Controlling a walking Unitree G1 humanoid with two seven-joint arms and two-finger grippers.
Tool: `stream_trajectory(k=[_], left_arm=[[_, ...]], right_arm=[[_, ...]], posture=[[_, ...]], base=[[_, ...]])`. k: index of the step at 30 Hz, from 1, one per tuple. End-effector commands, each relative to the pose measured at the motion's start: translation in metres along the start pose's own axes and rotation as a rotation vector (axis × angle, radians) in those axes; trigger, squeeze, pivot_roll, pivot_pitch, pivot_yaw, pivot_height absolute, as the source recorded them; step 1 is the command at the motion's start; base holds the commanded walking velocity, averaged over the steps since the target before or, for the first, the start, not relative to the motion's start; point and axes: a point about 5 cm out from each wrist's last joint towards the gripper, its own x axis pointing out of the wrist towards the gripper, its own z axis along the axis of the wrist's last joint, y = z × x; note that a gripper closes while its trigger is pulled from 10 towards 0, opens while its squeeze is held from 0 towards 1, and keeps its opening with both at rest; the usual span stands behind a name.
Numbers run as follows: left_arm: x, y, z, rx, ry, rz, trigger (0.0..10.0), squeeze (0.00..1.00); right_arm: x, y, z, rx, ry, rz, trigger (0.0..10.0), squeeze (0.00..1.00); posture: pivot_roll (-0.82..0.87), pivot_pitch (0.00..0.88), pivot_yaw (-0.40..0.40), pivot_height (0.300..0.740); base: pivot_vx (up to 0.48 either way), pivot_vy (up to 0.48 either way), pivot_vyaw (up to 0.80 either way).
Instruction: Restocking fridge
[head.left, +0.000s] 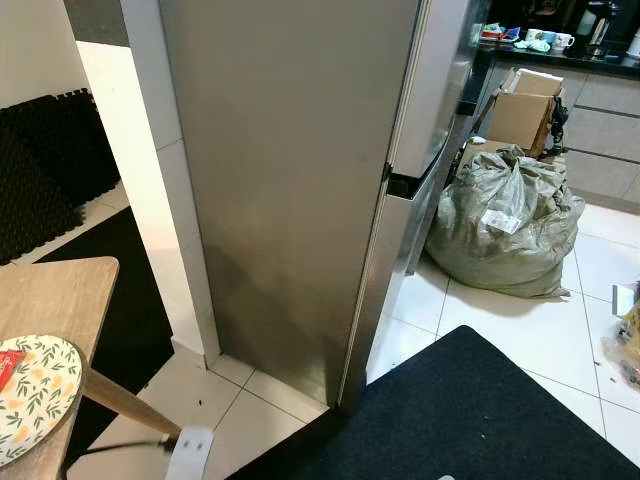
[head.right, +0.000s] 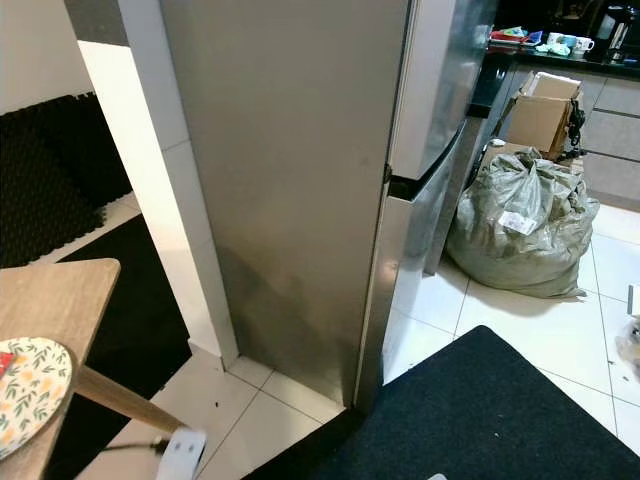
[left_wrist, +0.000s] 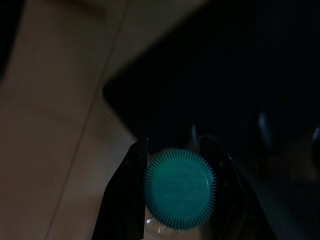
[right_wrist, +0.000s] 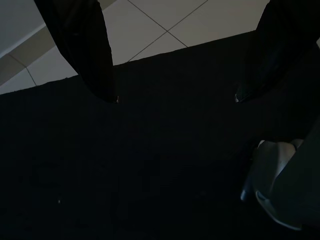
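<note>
A tall steel fridge stands straight ahead with its doors shut, its brushed side panel facing the camera and its front edge turned to the right. A white tiled pillar presses against its left side. To the right of the fridge, a bulging grey-green sack sits on the white floor tiles, with an open cardboard box behind it and a dark counter carrying cups and clutter that are too small to identify. A black mat lies on the floor in front of the fridge. At lower left, the corner of a wooden table holds a round floral plate, cut off by the frame edge; a slanted wooden leg runs down from it to the floor.

In the dim left wrist view, the left gripper pinches a bottle between its two black fingers; a ribbed teal cap faces the lens and the bottle's body is hidden below it. In the right wrist view, the right gripper hangs over the black mat with its fingers spread wide and nothing between them. A pale, rounded shape at that picture's edge is too dark to identify.
</note>
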Motion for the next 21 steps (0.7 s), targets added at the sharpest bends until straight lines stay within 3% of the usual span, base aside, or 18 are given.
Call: stream_trajectory(k=[1,9,21], left_arm=[[-0.001,-0.003,-0.007,-0.024,0.029,-0.018,10.0,0.00],[0.000,-0.011,-0.012,-0.027,0.048,-0.046,10.0,0.00],[0.001,-0.011,-0.002,-0.008,0.027,-0.051,10.0,0.00]], right_arm=[[0.000,0.000,0.000,-0.012,-0.003,0.003,10.0,0.00],[0.000,-0.001,0.001,-0.020,-0.004,0.002,10.0,0.00],[0.000,-0.002,0.003,-0.027,-0.010,-0.001,10.0,0.00]], posture=[[-0.07,0.000,-0.027,0.740],[-0.07,0.000,-0.025,0.740],[-0.07,0.000,-0.025,0.740]], base=[[0.000,0.000,0.00],[0.000,0.000,0.00],[0.290,0.000,0.00]])
